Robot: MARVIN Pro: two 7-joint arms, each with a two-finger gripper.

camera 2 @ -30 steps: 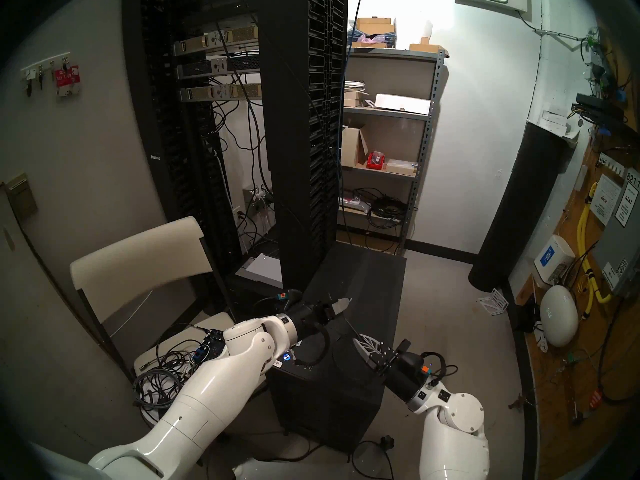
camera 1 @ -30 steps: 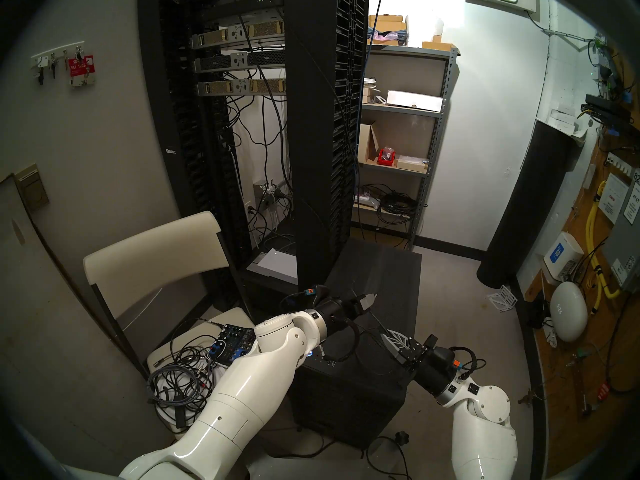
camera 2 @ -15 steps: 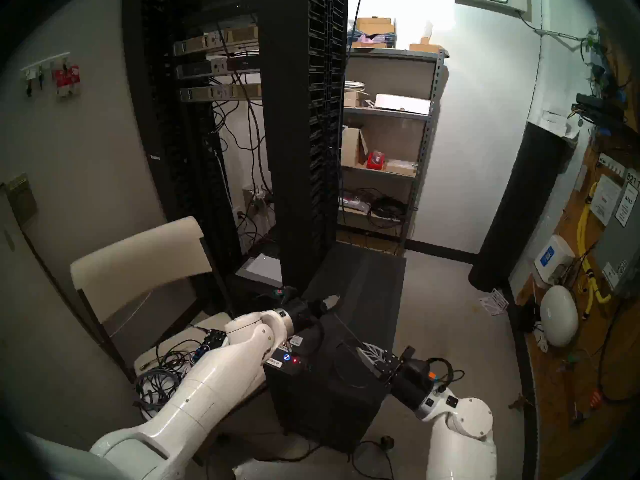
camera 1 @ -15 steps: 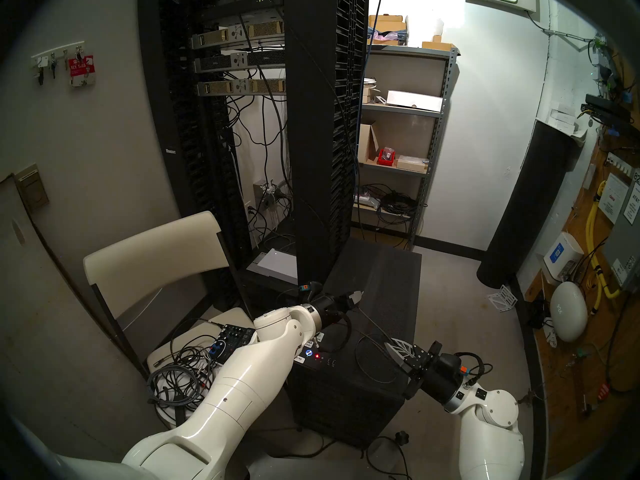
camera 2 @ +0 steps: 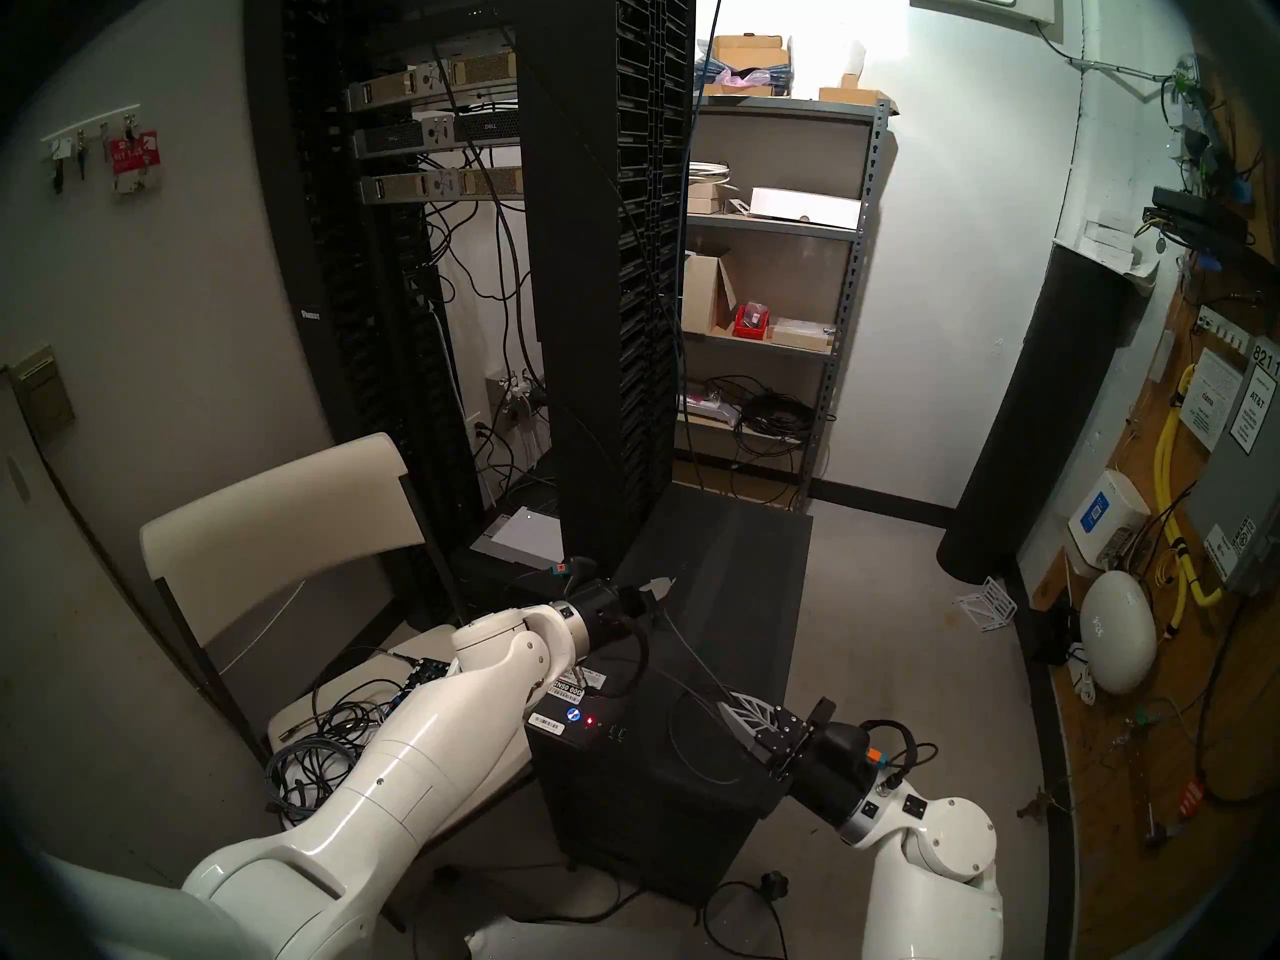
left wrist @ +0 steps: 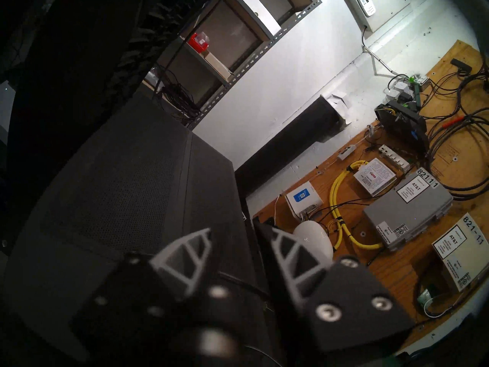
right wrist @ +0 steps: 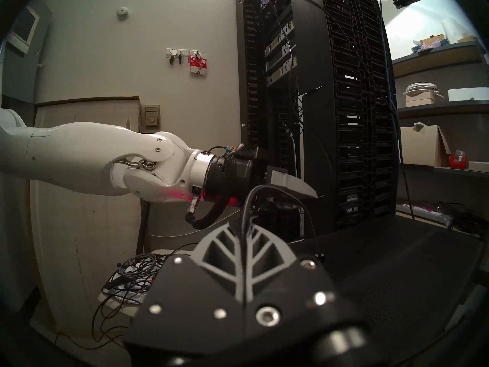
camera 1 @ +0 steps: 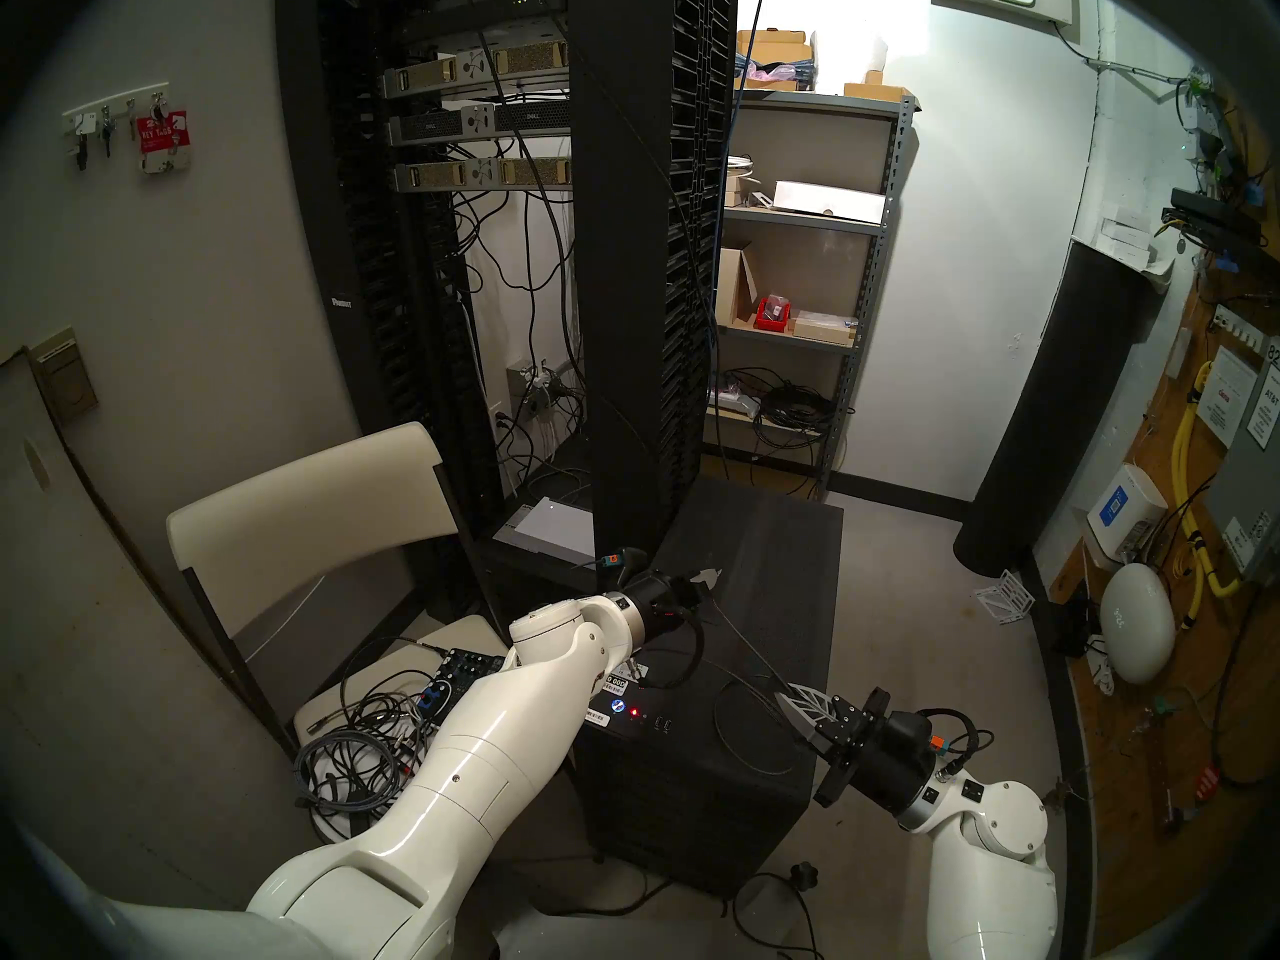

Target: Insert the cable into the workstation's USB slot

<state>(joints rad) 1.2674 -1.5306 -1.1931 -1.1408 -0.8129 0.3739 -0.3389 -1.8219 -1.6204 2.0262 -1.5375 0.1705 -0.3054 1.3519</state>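
A tall black server rack [camera 1: 512,245] stands against grey walls, beside a metal shelving unit [camera 1: 803,259] and a cream folding chair [camera 1: 312,522].

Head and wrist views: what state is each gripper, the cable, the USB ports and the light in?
Left gripper: open, empty.
Right gripper: shut on cable.
Cable: pinched, not plugged in.
USB ports: both empty.
Red light: lit.

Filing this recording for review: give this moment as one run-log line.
right gripper: shut on cable | left gripper: open, above workstation | USB ports: empty | phase: pre-insertion
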